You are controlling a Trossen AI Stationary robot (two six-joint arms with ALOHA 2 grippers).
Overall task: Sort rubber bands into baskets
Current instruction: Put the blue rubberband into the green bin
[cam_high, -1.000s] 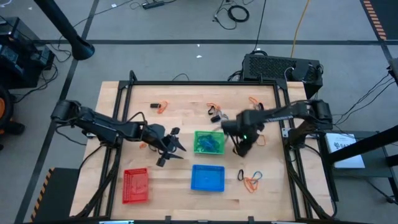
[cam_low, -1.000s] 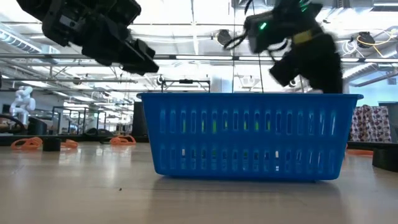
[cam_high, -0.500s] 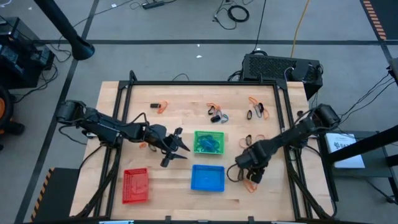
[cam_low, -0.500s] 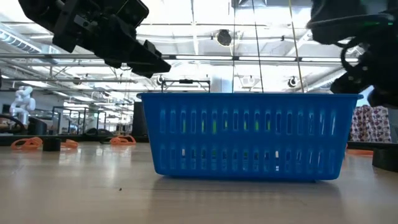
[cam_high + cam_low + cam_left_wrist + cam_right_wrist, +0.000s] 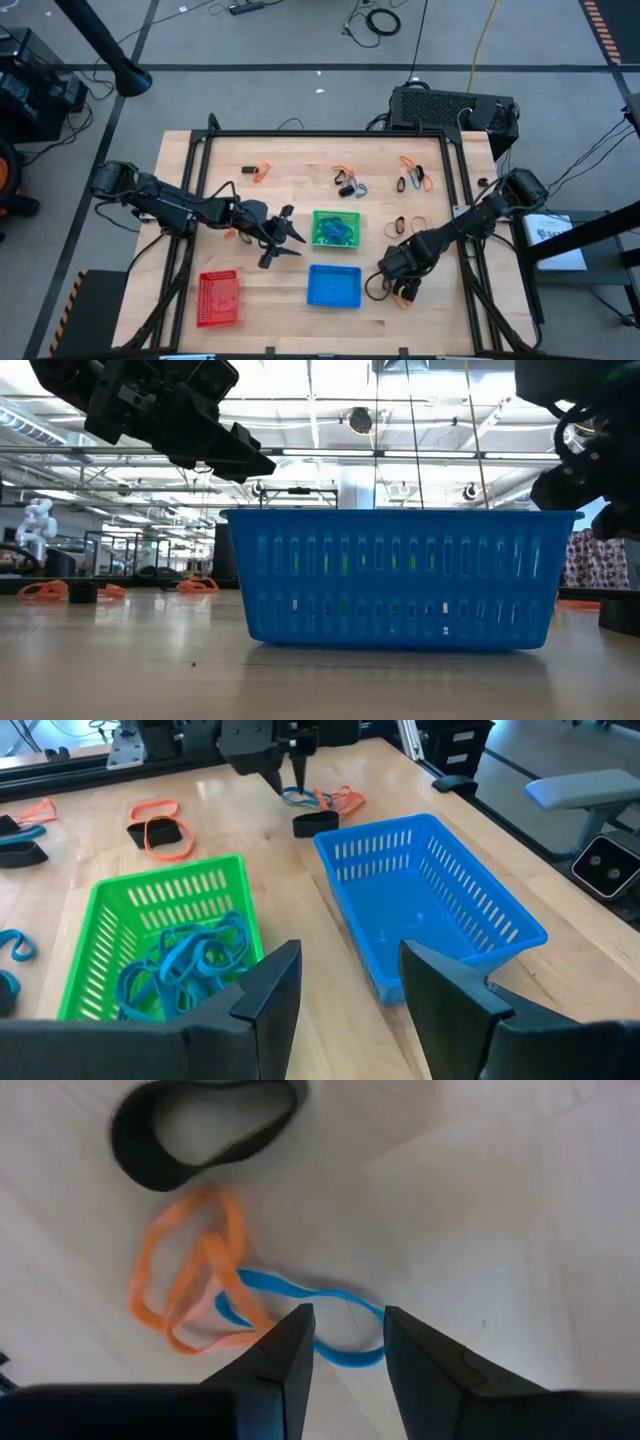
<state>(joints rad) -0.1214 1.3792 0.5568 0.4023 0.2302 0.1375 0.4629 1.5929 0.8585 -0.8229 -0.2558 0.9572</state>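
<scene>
My right gripper (image 5: pixel 345 1342) hangs open, pointing down over a small heap of rubber bands on the table just right of the blue basket (image 5: pixel 333 286). The heap is a blue band (image 5: pixel 335 1320), orange bands (image 5: pixel 190 1285) and a black band (image 5: pixel 205 1125). Its fingertips stand on either side of the blue band; whether they touch it, I cannot tell. My left gripper (image 5: pixel 285 236) waits open above the table, left of the green basket (image 5: pixel 335 228), which holds several blue bands (image 5: pixel 180 965). The red basket (image 5: pixel 218 298) stands at the near left.
More loose bands lie toward the far edge: an orange one (image 5: pixel 260 172), a mixed cluster (image 5: pixel 346 182), another (image 5: pixel 411 176), and a pair (image 5: pixel 405 225) right of the green basket. A black frame borders the wooden table (image 5: pixel 300 160).
My right gripper has swung from beside the green basket's right side toward the table's near edge and gone down. It now hangs over the heap of bands right of the blue basket, and its wrist has rolled somewhat on the way.
</scene>
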